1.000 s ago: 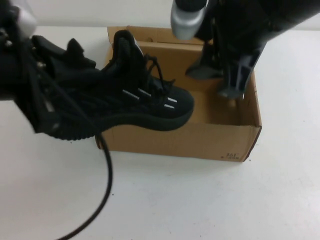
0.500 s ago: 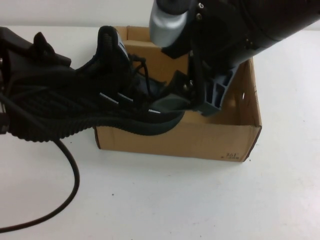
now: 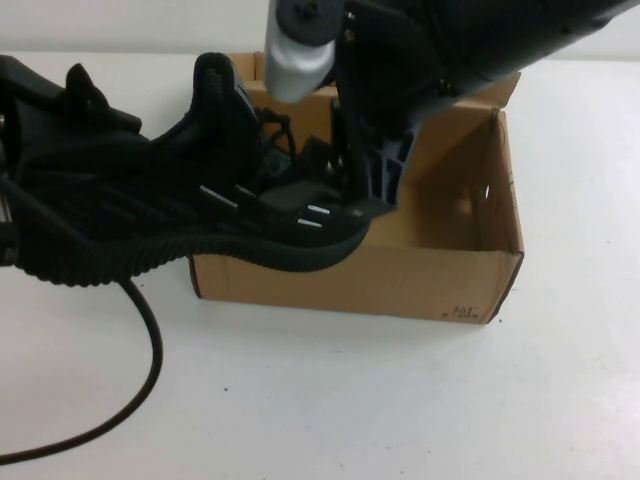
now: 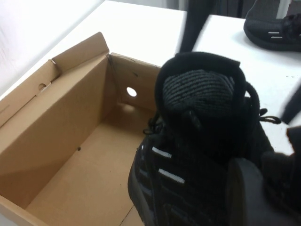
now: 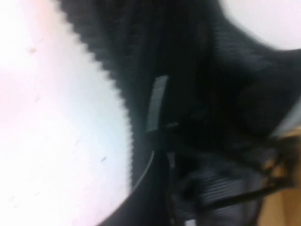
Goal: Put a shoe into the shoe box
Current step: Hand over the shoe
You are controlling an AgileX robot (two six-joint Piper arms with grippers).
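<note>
The black knit shoe (image 3: 200,215) hangs in the air at the left, its toe over the front left wall of the brown shoe box (image 3: 400,280). My left gripper (image 3: 45,190) is shut on its heel end. One finger (image 4: 249,193) shows against the shoe (image 4: 197,141) in the left wrist view, above the box's bare floor (image 4: 89,179). My right gripper (image 3: 350,190) reaches down from the back and stands open over the laces and toe. The right wrist view shows the ridged sole and the knit side of the shoe (image 5: 188,94) very close.
A black cable (image 3: 140,380) loops over the white table at the front left. A second black shoe (image 4: 275,30) lies on the table beyond the box in the left wrist view. The box's right half shows bare cardboard.
My right gripper has moved left, from over the box's right half onto the shoe's toe and laces. The shoe has shifted a little left and its heel has risen slightly.
</note>
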